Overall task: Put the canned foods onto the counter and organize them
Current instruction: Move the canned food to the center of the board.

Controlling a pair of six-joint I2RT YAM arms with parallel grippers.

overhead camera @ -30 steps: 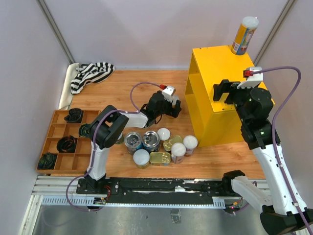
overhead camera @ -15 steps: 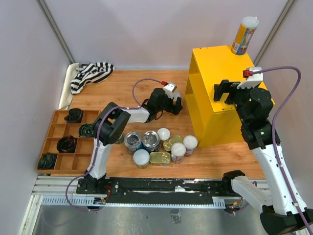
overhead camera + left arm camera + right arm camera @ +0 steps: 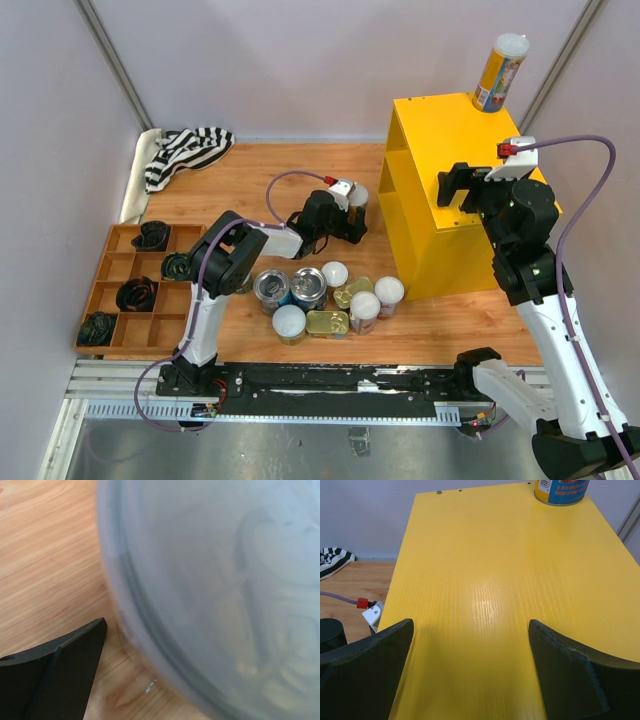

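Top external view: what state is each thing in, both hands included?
left hand: open, right at a white-lidded can standing on the table.
right hand: open, above the yellow cabinet.
tall can: upright on the cabinet top.
can cluster: on the table, not yet placed.
striped cloth: crumpled.

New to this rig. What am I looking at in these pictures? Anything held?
Two robot arms bolted to a wooden table, each ending in a two-finger tool. The wide picture looks down from above; the other two come from wrist cameras. On the table: a cluster of cans, a wooden tray, a striped cloth, a yellow cabinet with a yellow-labelled tube on top. The left tool is open, close up to a white-lidded tube that fills its blurred view. The right tool hangs open over the cabinet, empty. Nothing looks held.
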